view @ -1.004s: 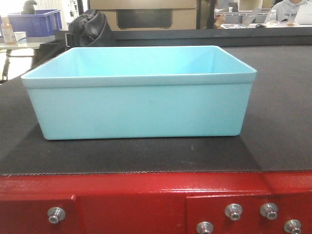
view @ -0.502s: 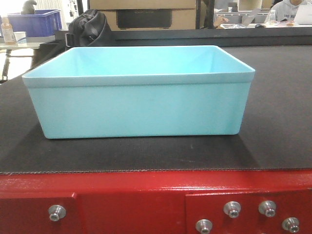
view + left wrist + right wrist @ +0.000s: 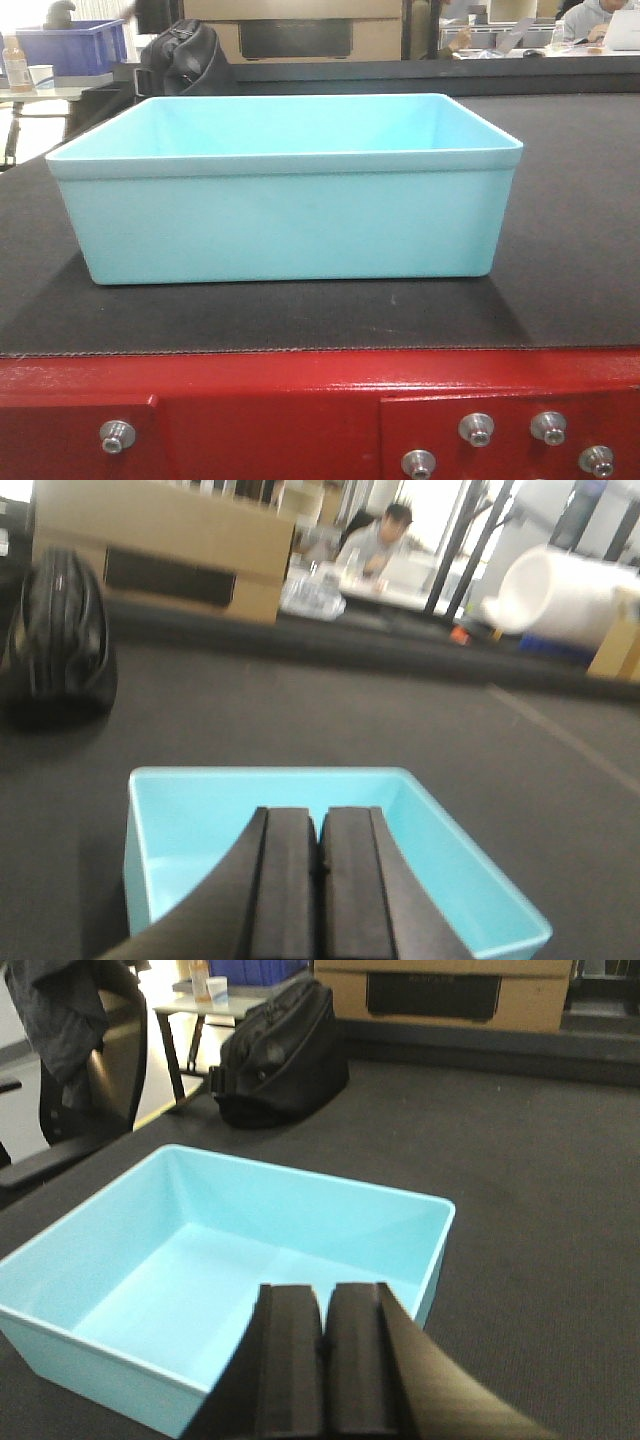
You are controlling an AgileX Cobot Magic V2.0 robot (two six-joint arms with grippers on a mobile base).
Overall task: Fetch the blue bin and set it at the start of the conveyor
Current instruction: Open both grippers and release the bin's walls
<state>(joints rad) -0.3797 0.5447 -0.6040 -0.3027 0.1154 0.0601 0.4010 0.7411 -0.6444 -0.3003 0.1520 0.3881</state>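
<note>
Your left gripper (image 3: 320, 865) is pressed closed on nothing, hovering above the blue bin (image 3: 285, 200), which sits on the black belt at the conveyor start (image 3: 300, 320). Your right gripper (image 3: 322, 1355) is likewise closed and empty, over the bin's near-right rim.

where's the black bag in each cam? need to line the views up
Exterior front-facing: black bag at top left, behind the blue bin, at the belt's far edge.
Left wrist: bag at far left, beyond the bin.
Right wrist: bag at top centre-left, beyond the bin's far corner.
Shared landmark: the cardboard box with a dark slot.
</note>
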